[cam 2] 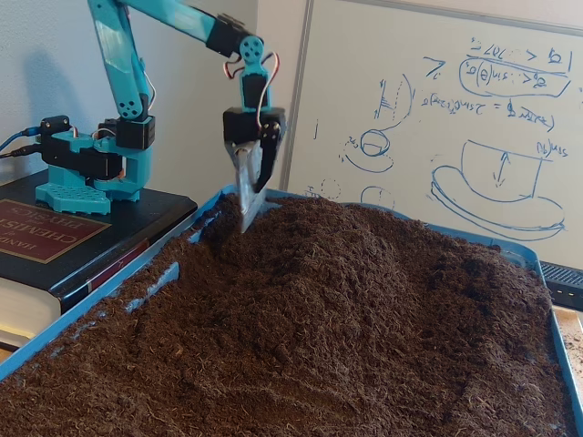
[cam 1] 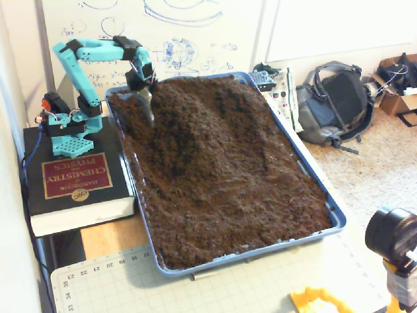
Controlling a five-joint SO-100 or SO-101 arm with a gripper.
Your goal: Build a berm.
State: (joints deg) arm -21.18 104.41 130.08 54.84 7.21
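A blue tray holds loose dark brown soil. A raised ridge of soil, the berm, runs from the tray's far end toward its middle; in the other fixed view it is the tall mound. The teal arm reaches over the tray's far left corner. My gripper points down, its metal blade-like finger tip stuck in the soil at the berm's left foot. The jaws look closed together with nothing held between them.
The arm's base stands on a thick black book left of the tray. A whiteboard stands behind. A grey backpack lies on the floor to the right. A camera and a cutting mat are in front.
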